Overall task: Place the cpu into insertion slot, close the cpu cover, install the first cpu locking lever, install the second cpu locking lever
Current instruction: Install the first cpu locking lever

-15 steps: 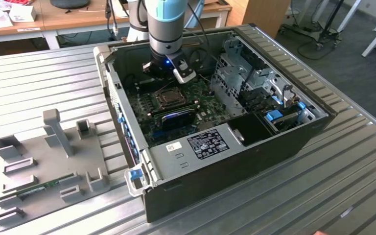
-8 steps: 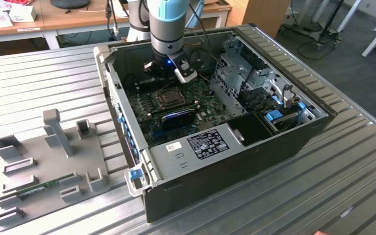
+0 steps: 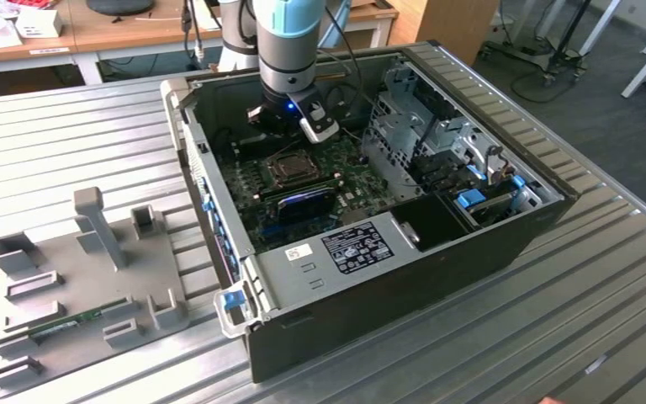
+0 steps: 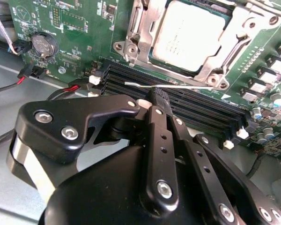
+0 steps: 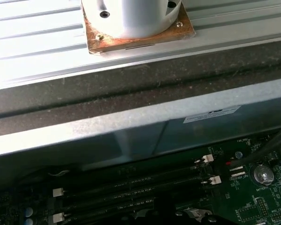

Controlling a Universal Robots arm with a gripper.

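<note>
While reaching down into the open computer case (image 3: 413,244) on the ribbed metal desk (image 3: 65,143), hung low over the green motherboard (image 3: 352,181) on the end of the arm (image 3: 289,42), close to the case's back wall in the exterior view. Held the jaws pressed together at the tips, right against a thin silvery locking lever (image 4: 168,86) stretched across the long black memory slots (image 4: 196,110) in the second wrist view. Could not tell whether pinching that lever or only touching it.

Showed the cpu (image 4: 194,35) seated in the insertion slot (image 3: 293,167), silvery-grey top up, just beyond the memory slots from the jaws. Showed the cpu cover (image 4: 136,33) lying flat around the chip, framing its metal top.

Elsewhere on the board, showed a round coin cell battery (image 4: 42,44) near red and black wires (image 4: 18,80), well apart from the socket. In the first wrist view, caught the same slots with white end clips (image 5: 210,179), the case wall behind them, and a silvery cylinder on a copper-coloured plate (image 5: 136,35) out on the desk.

Toward the exterior view's left, beside the case, showed a grey fixture tray (image 3: 87,278) with upright posts and a green memory stick (image 3: 71,322) lying in it.
</note>
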